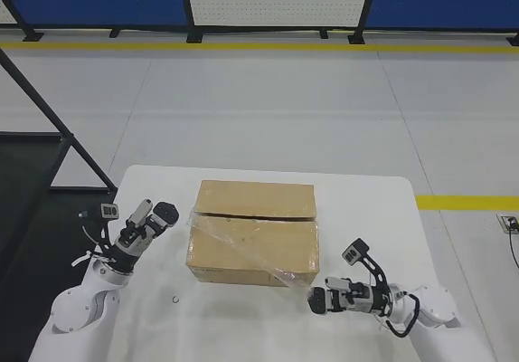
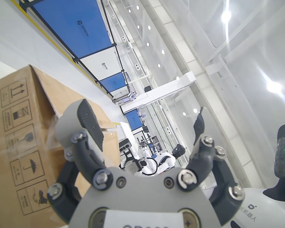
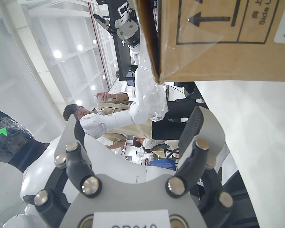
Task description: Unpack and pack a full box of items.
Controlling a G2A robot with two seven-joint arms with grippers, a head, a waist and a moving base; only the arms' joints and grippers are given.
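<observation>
Two tools stand apart from one cardboard box (image 1: 253, 237), one at each side. The box sits at the middle of the white surface (image 1: 368, 208), with its two top flaps meeting along a seam that runs across the top. A strip of clear tape (image 1: 259, 258) lies loose and wrinkled over the near flap and trails down to the box's near right corner; in the right wrist view the tape (image 3: 154, 96) hangs off that corner.

Left tool (image 1: 165, 214): near the box's left side, not touching it. In the left wrist view the left tool (image 2: 142, 112) is spread wide and holds nothing.

Right tool (image 1: 316, 300): well above the surface, just beside the near right corner. In the right wrist view the right tool (image 3: 135, 119) is spread wide, with nothing between the fingers.
</observation>
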